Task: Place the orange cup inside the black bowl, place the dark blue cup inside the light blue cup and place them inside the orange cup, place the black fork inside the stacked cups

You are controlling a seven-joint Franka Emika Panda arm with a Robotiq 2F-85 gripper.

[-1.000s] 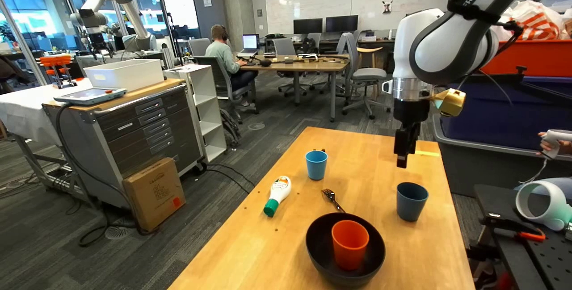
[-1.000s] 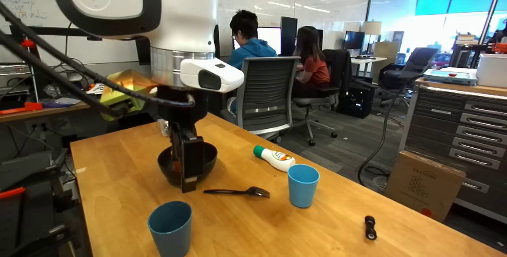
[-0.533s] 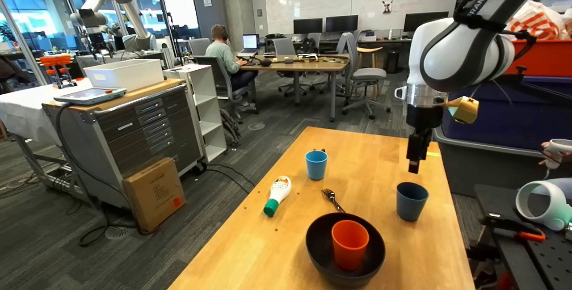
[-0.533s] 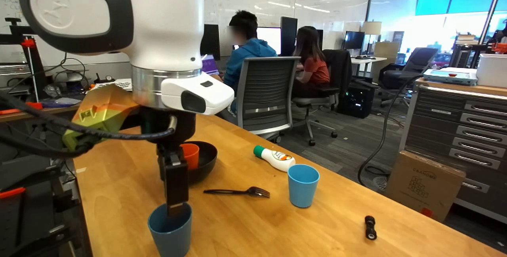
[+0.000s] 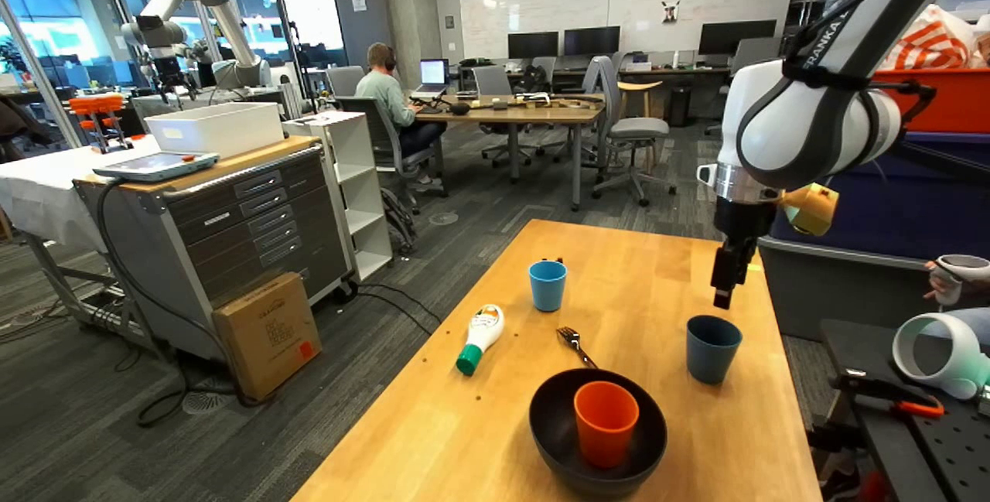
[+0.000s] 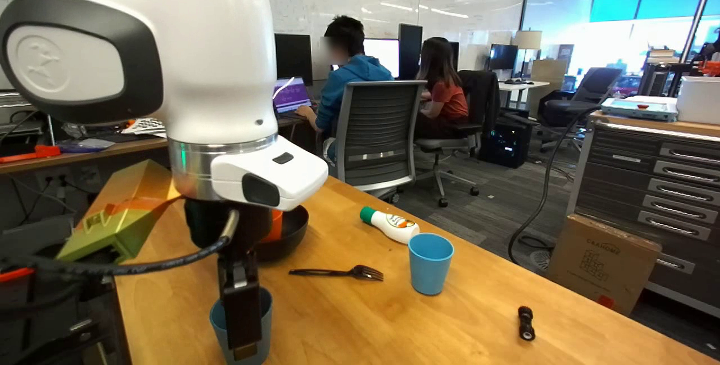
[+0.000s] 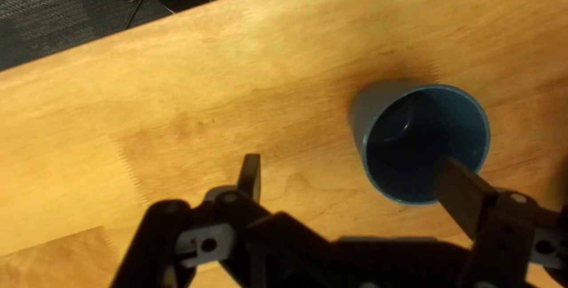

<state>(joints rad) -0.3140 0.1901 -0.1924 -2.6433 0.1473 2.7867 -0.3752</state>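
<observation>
Orange cup [image 5: 605, 434] stands upright inside the black bowl [image 5: 553, 428] on the wooden table [image 5: 433, 440]; in an exterior view my arm [image 6: 219, 55] covers part of both. My gripper [image 7: 349, 163] hangs above the dark blue cup [image 7: 424, 146], a little to one side, jaws spread wide, holding nothing; wrist view: one fingertip overlaps the mouth of that cup, the other shows against the tabletop to its side; in an exterior view a slight gap lies between my fingers [image 5: 725, 274] and its rim; I note them as apart. Dark blue cup upright; light blue cup [image 6: 430, 268] also upright, well apart from it in both exterior views; black fork [image 6: 337, 273] lies between the bowl and the light blue cup, tines toward the latter; a green-capped white bottle [image 6: 396, 227] lies on its side near the light blue cup; a small black object [image 6: 526, 324] lies on the table too; I cannot tell what it is.
</observation>
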